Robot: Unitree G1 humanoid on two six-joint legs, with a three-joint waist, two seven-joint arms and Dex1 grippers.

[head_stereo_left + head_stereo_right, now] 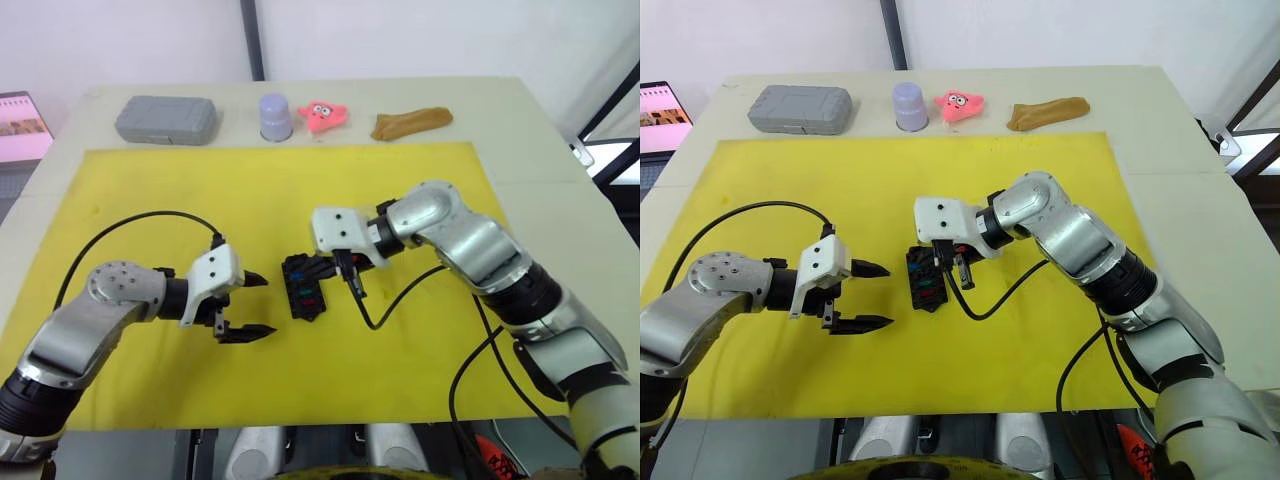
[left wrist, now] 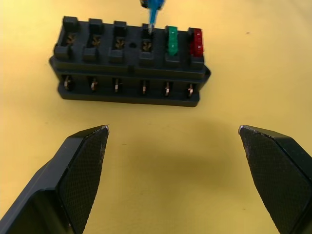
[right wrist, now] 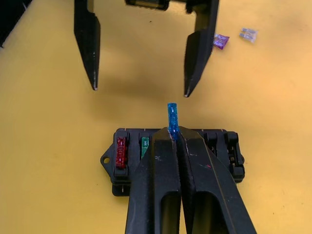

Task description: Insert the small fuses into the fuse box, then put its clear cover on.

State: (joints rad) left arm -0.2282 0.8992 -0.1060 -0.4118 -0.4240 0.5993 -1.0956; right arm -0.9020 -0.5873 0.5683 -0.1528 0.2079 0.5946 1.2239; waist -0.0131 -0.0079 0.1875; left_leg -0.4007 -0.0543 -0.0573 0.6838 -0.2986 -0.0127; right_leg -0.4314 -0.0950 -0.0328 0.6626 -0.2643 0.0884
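Note:
The black fuse box (image 1: 303,286) lies on the yellow mat (image 1: 300,200) between both grippers. A green fuse (image 2: 172,40) and a red fuse (image 2: 196,42) sit in two end slots of its back row. My right gripper (image 3: 174,136) is shut on a blue fuse (image 3: 173,119), held upright over the slot beside the green one, its prongs still above the slot's mouth. My left gripper (image 2: 173,129) stands open just left of the box, nothing between its fingers. A purple fuse (image 3: 221,41) and a clear-grey fuse (image 3: 248,34) lie loose on the mat. The clear cover is out of view.
Along the table's far edge stand a grey case (image 1: 166,119), a lavender cup (image 1: 275,117), a pink toy (image 1: 323,115) and a brown lump (image 1: 410,122). A laptop (image 1: 20,125) sits at the far left. Black cables loop over the mat near both arms.

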